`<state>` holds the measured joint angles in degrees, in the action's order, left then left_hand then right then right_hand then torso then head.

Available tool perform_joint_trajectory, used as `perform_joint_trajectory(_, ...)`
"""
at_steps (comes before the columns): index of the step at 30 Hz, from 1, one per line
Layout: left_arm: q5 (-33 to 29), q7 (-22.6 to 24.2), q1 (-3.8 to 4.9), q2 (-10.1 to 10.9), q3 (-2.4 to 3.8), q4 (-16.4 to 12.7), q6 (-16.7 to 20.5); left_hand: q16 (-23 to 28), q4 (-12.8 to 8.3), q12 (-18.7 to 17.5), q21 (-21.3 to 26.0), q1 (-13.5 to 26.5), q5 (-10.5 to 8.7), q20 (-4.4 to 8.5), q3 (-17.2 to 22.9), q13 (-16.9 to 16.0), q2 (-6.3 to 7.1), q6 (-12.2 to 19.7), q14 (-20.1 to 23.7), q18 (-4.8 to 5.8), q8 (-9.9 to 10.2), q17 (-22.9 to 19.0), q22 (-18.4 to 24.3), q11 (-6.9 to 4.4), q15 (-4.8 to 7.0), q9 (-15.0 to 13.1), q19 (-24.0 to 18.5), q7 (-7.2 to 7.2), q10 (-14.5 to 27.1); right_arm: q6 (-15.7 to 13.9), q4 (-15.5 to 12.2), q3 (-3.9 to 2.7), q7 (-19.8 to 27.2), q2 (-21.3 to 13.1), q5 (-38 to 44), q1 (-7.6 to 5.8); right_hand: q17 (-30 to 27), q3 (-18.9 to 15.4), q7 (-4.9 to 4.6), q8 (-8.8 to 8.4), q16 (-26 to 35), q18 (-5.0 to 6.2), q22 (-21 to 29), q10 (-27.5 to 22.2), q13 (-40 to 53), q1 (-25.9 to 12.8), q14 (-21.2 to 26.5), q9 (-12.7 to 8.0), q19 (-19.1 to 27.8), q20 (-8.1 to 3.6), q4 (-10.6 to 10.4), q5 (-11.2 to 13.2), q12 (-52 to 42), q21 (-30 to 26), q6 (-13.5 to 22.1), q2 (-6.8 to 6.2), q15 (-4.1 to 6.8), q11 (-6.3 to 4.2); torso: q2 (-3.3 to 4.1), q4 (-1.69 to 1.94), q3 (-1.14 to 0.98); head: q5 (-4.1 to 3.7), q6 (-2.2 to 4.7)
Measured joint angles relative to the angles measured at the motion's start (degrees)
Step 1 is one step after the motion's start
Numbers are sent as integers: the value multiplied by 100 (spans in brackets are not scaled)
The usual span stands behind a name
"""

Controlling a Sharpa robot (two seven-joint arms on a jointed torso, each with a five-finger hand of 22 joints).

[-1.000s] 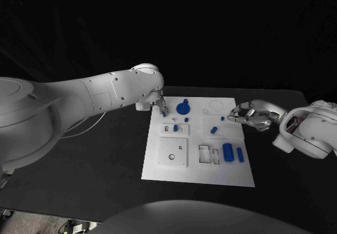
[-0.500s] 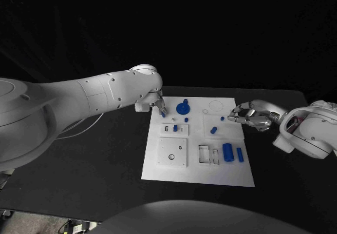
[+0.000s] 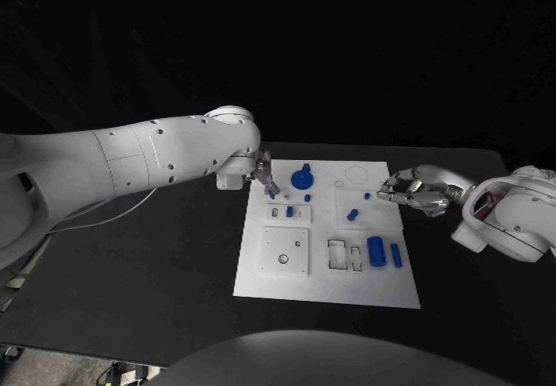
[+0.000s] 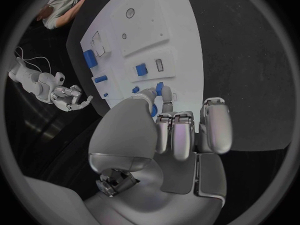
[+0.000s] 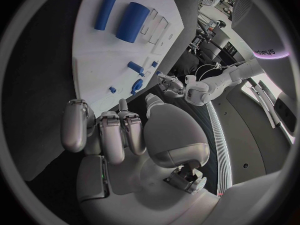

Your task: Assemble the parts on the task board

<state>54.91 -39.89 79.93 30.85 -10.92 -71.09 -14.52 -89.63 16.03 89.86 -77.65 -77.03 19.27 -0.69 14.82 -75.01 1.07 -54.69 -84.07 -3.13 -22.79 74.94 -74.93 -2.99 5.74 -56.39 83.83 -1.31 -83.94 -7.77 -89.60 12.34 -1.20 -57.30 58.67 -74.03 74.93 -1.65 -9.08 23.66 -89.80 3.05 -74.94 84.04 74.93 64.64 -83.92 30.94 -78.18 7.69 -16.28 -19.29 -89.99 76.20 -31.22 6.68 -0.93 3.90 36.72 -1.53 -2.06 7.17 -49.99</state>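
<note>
Two hands: left hand (image 3: 261,170) pinches a blue part (image 3: 270,186) over the white task board (image 3: 329,281); right hand (image 3: 408,191) curled empty, black table (image 3: 151,257).

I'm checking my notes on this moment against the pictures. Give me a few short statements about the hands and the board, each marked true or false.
1. The left hand is at the far left corner of the task board, pinching a small blue part. True.
2. The right hand grips the large blue cylinder. False: that cylinder lies on the board, clear of both hands, and the right hand holds nothing.
3. A thinner blue rod lies beside the large cylinder. True.
4. The blue gear-like part sits off the board on the black table. False: it is on the board, near the left hand.
</note>
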Motion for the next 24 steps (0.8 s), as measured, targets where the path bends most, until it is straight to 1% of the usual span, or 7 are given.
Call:
perform_joint_trajectory(2,-43,-1,2,49,-26,-130,19,0,-13,0,0,2,0,0,15,0,2,0,0,0,0,0,0,0,0,0,0,0,0,0,2,0,-2,0,0,4,0,0,0,0,0,0,0,0,0,0,0,0,0,0,0,0,0,0,0,0,0,0,0,2,-1,2,0)
perform_joint_trajectory(5,-105,-2,2,101,-46,-278,51,0,2,0,23,9,-10,0,31,0,9,0,0,0,6,0,0,0,0,0,0,0,0,1,5,0,-4,-2,0,12,0,0,0,0,0,0,0,0,0,23,0,0,0,0,0,0,0,0,0,23,0,0,0,5,3,14,0)
perform_joint_trajectory(9,-166,-3,6,127,-70,-384,90,0,8,0,23,17,-14,0,36,0,17,0,0,0,10,-1,1,0,0,1,0,-1,0,2,9,0,-8,-3,0,22,-1,0,0,0,0,0,1,0,0,23,0,0,0,0,0,0,0,0,0,23,0,0,2,5,6,27,0)
perform_joint_trajectory(13,-206,-3,4,140,-121,-444,118,0,8,0,23,18,-15,0,37,0,17,-1,0,0,11,-1,1,0,0,1,0,-1,0,4,9,0,-12,-2,0,28,-1,0,0,0,0,0,1,0,0,23,0,0,0,0,0,0,0,0,0,23,0,0,6,4,7,39,0)
perform_joint_trajectory(16,-221,-4,-9,144,-143,-470,131,0,-2,0,23,23,-16,0,46,0,22,-1,0,0,2,-1,1,0,0,3,0,-1,0,6,9,0,-14,1,0,31,-1,0,0,0,0,0,1,0,0,23,0,0,0,0,0,0,0,0,0,23,0,0,7,2,7,47,0)
perform_joint_trajectory(24,-226,-6,-46,157,-167,-502,149,0,6,0,56,40,-22,0,71,0,40,-1,0,0,-12,-2,1,1,0,7,0,-1,0,11,7,0,-19,-2,0,34,-1,0,0,0,0,0,2,0,0,23,0,-8,21,-21,0,0,0,0,0,23,0,0,9,-1,4,54,0)
